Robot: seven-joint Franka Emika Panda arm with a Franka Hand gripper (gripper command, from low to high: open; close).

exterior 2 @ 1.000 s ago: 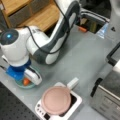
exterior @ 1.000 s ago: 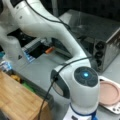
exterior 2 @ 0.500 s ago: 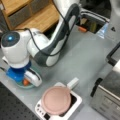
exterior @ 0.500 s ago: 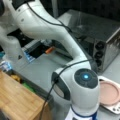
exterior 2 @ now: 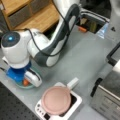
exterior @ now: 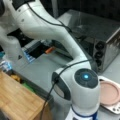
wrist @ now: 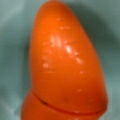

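The grey tabletop (exterior 2: pixel 82 57) is carrying everything in both front views. The white Franka arm (exterior 2: pixel 60 32) is arching over it, bending down from the far side in a front view to the near left, where its wrist with a glowing blue light (exterior 2: pixel 10 38) is pointing straight down. A wooden drawer unit (exterior 2: pixel 27 12) is standing at the far left in a front view, and a shiny metal toaster oven with black knobs (exterior: pixel 100 42) is sitting at the right in both front views. Near it, a round pink pan (exterior 2: pixel 56 100) is resting on a white square appliance with a short handle (exterior 2: pixel 72 83), well apart from the wrist.

The gripper (exterior 2: pixel 25 81) is hanging low at the near left in a front view, down inside a shallow pale teal bowl (exterior 2: pixel 31 86), with its blue and white body hiding most of the bowl. A glossy orange toy carrot (wrist: pixel 67 67) is lying in that bowl directly beneath the gripper; in a front view only a small orange patch of it (exterior 2: pixel 25 82) is showing at the gripper's lower edge. In the wrist view the carrot is filling nearly the whole frame, tip pointing up, with the teal surface (wrist: pixel 10 50) around it. The fingers are not showing anywhere, so I cannot tell whether they are spread, pressed together, or pinching the carrot.
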